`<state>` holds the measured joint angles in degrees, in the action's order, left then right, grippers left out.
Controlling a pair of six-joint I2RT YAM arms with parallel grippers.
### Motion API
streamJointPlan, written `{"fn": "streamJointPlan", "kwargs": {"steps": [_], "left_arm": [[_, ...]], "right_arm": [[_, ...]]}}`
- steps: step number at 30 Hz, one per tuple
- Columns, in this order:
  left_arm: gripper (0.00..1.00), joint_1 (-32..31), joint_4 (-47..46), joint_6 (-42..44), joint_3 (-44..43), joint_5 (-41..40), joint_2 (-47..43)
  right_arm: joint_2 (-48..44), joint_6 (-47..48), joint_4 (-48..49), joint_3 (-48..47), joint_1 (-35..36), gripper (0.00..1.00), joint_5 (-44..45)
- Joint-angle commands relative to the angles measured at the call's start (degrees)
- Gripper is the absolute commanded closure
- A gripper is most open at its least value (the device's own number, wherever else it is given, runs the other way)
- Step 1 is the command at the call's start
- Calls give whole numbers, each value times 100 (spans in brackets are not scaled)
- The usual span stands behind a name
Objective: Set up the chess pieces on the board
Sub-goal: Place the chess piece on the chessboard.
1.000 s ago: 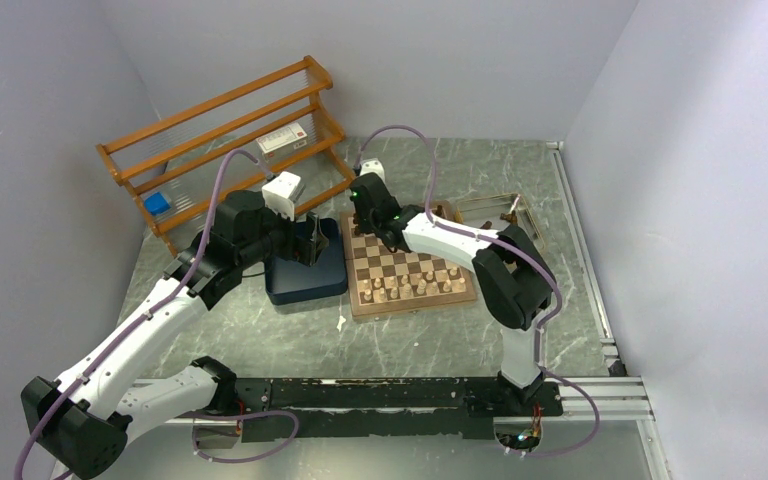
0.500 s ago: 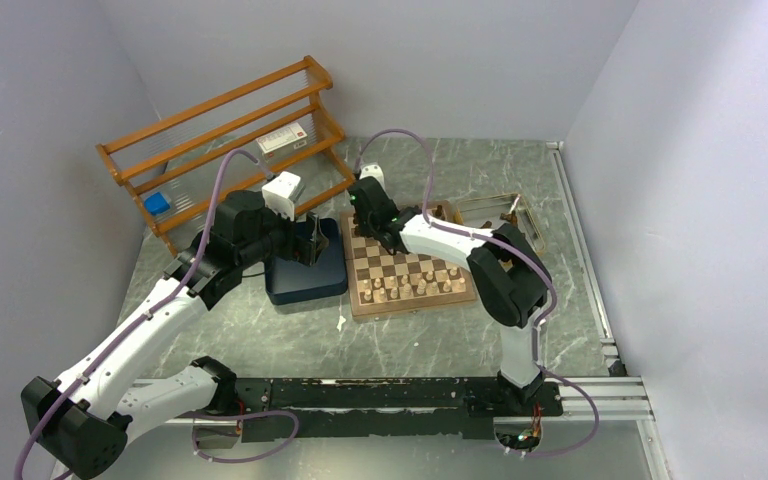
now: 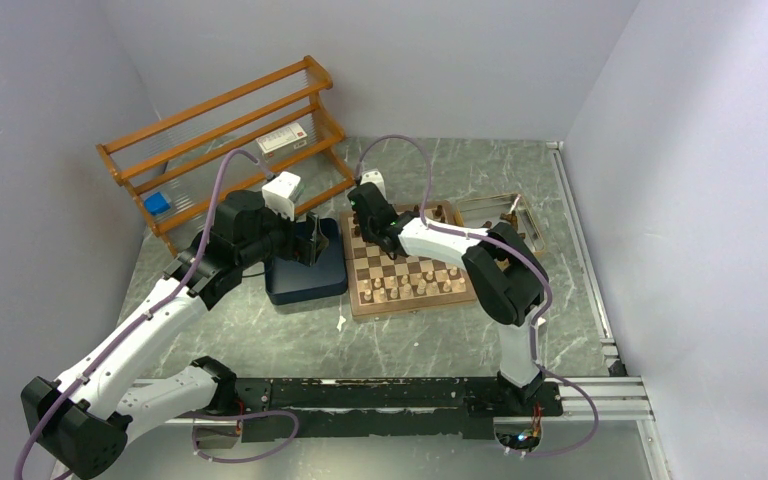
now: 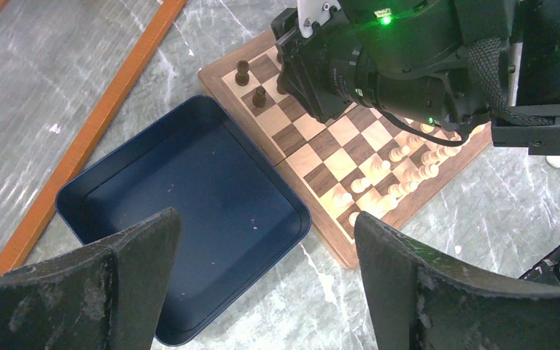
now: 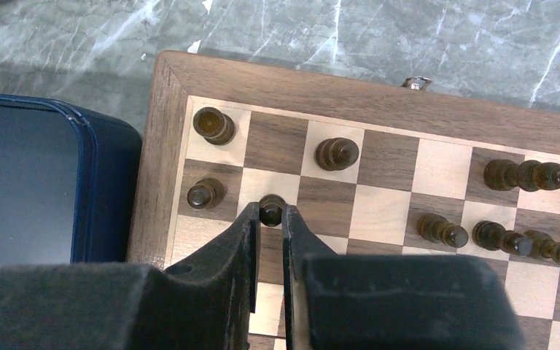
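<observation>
Our right claw (image 5: 268, 217) stands narrow, pinched on one dark pawn (image 5: 271, 207) that is upright, its long axis vertical between the fingers. We judge it hangs over the second square from the board's (image 5: 162, 182) left edge, in the second row from the far edge; whether its foot touches the wood we cannot tell. So the coming move turns on parting the jaws and rising straight along that axis.

Our left claw (image 4: 262, 222) gapes wide over the one blue tray (image 4: 211, 189) just beside the board's left edge, so the right arm is nearer.

Pale chessmen (image 4: 397, 171) crowd the board's near rows, too bunched to number. At its far left corner three dark men stand free: a corner piece (image 5: 214, 125), a second pawn (image 5: 205, 194) and a third piece (image 5: 335, 153). Rightward a dark cluster (image 5: 496, 235) defies counting.
</observation>
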<state>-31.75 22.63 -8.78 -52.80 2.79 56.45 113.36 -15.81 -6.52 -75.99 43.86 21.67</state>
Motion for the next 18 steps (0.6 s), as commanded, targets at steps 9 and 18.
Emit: {"fn": "streamJointPlan", "kwargs": {"steps": [9, 18], "left_arm": [[8, 16, -84, 38, 46, 135, -59], [8, 15, -93, 32, 46, 161, -50]], "right_arm": [[235, 16, 117, 16, 31, 85, 83], [255, 26, -24, -75, 27, 85, 55]]}}
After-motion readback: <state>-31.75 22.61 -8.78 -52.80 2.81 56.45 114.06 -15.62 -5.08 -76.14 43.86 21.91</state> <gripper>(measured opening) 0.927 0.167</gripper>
